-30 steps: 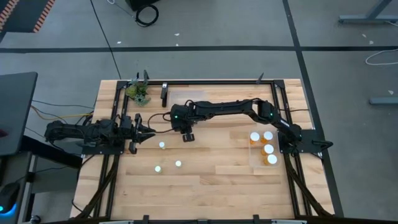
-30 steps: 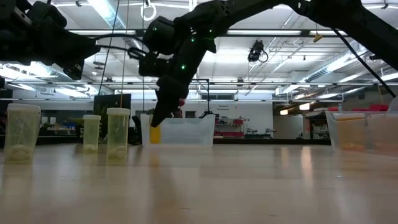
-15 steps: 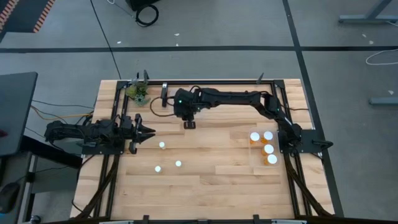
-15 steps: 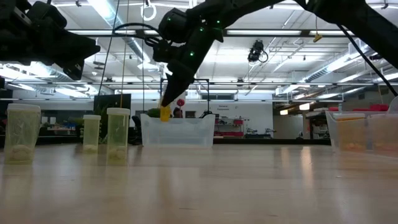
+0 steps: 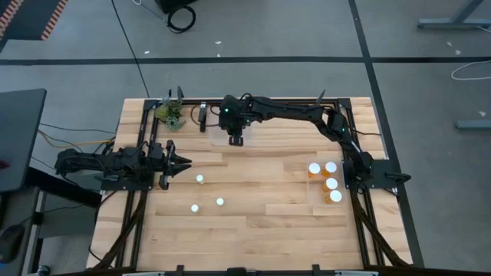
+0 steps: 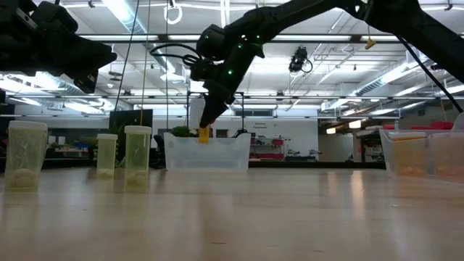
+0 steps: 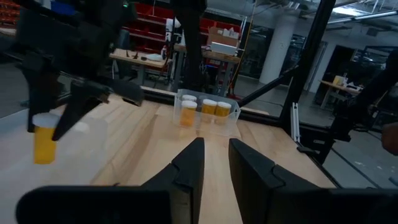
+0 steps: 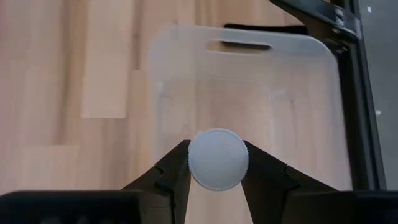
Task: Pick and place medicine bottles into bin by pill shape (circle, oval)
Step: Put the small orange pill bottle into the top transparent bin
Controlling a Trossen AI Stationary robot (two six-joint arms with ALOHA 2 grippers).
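My right gripper [image 5: 236, 140] reaches over the far middle of the table and is shut on a small amber medicine bottle [image 6: 204, 134] with a white cap [image 8: 217, 158]. The bottle hangs above an empty clear bin [image 8: 249, 93], which also shows in the low view [image 6: 217, 154]. Three more bottles [image 5: 199, 179] [image 5: 195, 207] [image 5: 219, 202] stand upright on their bases on the wood, left of centre. My left gripper [image 5: 182, 161] waits partly open and level at the table's left edge, touching nothing. My right gripper pinches the bottle's round white cap [image 8: 194, 163] between its two fingers [image 8: 171, 177], one on each side. The fingers slant down from above. The amber body [image 7: 43, 146] hangs upright below them, lifted clear over the clear bin.
A second clear bin [image 5: 316, 199] at the table's right side holds several white-capped bottles [image 5: 331, 184]. A small green plant [image 5: 170, 115] and a dark post stand at the far left. Black frame rails [image 5: 268, 100] run along the table's edges.
My right gripper has carried the bottle toward the table's far edge and upward, from the open wood near the centre to above the clear bin. The bottle stays upright in the hold.
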